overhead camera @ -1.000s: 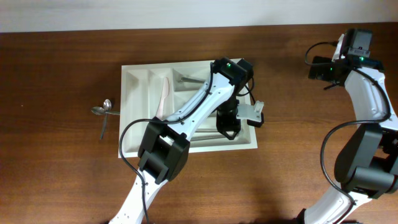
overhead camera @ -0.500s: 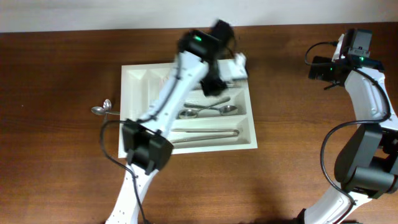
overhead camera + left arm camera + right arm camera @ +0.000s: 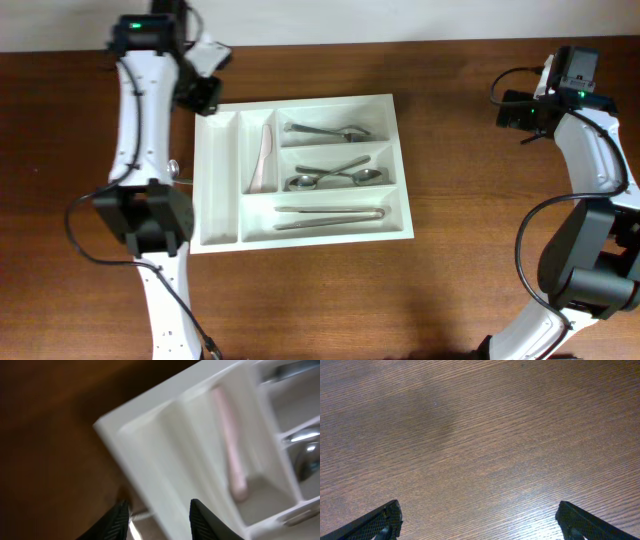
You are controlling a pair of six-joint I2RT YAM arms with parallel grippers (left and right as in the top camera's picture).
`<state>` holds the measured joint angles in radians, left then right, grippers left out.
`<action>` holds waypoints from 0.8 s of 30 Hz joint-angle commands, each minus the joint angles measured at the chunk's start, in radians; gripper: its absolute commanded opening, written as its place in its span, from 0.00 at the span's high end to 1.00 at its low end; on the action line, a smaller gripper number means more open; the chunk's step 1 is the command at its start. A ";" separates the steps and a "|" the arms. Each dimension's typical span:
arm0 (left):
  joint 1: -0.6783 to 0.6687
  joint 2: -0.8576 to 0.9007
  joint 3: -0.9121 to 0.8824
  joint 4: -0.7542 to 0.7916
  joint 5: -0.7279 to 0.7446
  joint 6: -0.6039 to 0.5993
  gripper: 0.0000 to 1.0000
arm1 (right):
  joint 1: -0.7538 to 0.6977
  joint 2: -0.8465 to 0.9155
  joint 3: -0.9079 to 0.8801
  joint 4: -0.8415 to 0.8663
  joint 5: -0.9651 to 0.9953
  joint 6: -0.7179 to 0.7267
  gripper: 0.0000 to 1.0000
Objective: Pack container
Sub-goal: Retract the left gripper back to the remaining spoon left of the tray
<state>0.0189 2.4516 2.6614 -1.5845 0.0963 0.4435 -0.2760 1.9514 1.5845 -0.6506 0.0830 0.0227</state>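
The container (image 3: 217,190) is a large white tray in the middle of the table. A pale pink utensil (image 3: 263,155) lies in its second narrow slot. Spoons (image 3: 335,177) and other metal cutlery lie in its three wide slots. My left gripper (image 3: 200,92) is open and empty above the tray's far left corner. In the left wrist view the tray corner (image 3: 165,435) and the pink utensil (image 3: 230,445) blur past the open jaws (image 3: 157,510). My right gripper (image 3: 518,108) is open and empty at the far right, over bare wood (image 3: 480,515).
A metal spoon (image 3: 180,178) lies on the table just left of the tray, mostly hidden under my left arm. A thin shiny piece (image 3: 135,522) shows between the left jaws. The wall edge runs along the far side of the table.
My left arm has swung from over the tray's right side to its far left corner, jaws empty. The tray's cutlery is now uncovered. The right arm has not moved.
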 commanded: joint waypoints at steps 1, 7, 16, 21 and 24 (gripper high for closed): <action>0.064 -0.028 0.003 -0.034 0.005 -0.040 0.59 | 0.001 0.003 0.016 -0.001 0.016 0.000 0.01; 0.188 -0.028 -0.072 -0.079 0.117 -0.080 0.64 | 0.000 0.003 0.016 -0.001 0.015 0.000 0.01; 0.362 -0.028 -0.239 -0.021 0.378 -0.114 0.66 | 0.000 0.003 0.016 -0.001 0.015 0.000 0.01; 0.419 -0.028 -0.246 0.014 0.459 -0.118 0.61 | 0.000 0.003 0.016 -0.001 0.015 0.000 0.01; 0.455 -0.028 -0.256 0.042 0.496 -0.154 0.53 | 0.001 0.003 0.016 -0.001 0.015 0.000 0.01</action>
<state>0.4469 2.4516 2.4187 -1.5597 0.5007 0.3279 -0.2760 1.9514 1.5845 -0.6506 0.0830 0.0219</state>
